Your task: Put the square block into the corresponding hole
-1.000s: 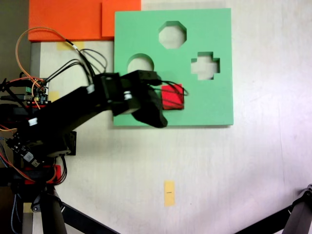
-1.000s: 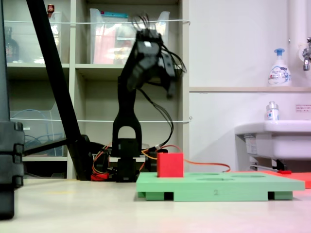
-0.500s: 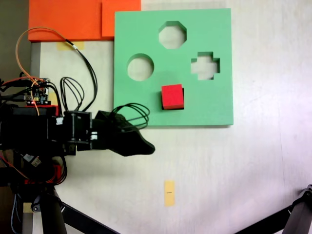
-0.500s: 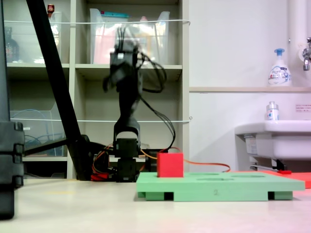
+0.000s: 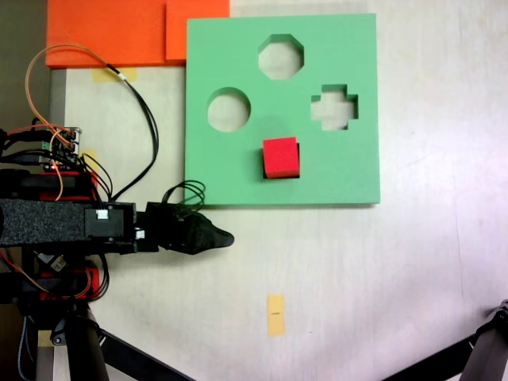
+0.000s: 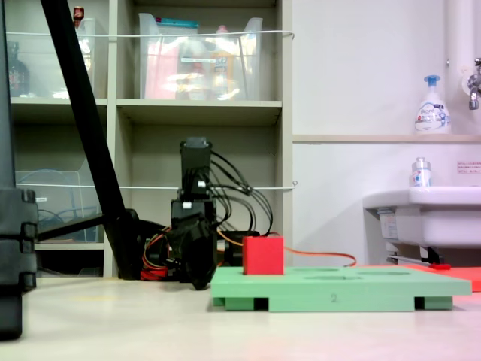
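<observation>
your small red foam cube [image 5: 281, 157] sat in the green foam board's square cutout [image 5: 296, 159], protruding above it. your pincer [image 5: 225, 236] hung apart over the worktop [image 5: 357, 278]; i could not tell its opening.

Soft, even indoor light, faint shadows, mild blur and slightly washed colour in both fixed views.

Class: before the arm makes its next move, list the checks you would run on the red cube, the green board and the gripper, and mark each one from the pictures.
1. Red cube sits at the square cutout: ok.
2. Cube sunk flush with the green board: not ok; in a fixed view the cube stands well above the board top.
3. Gripper off the board: ok, it is over bare table.
4. Gripper holds nothing: ok.
5. Jaws open or shut: cannot tell.
6. Board lying flat: ok.
</observation>
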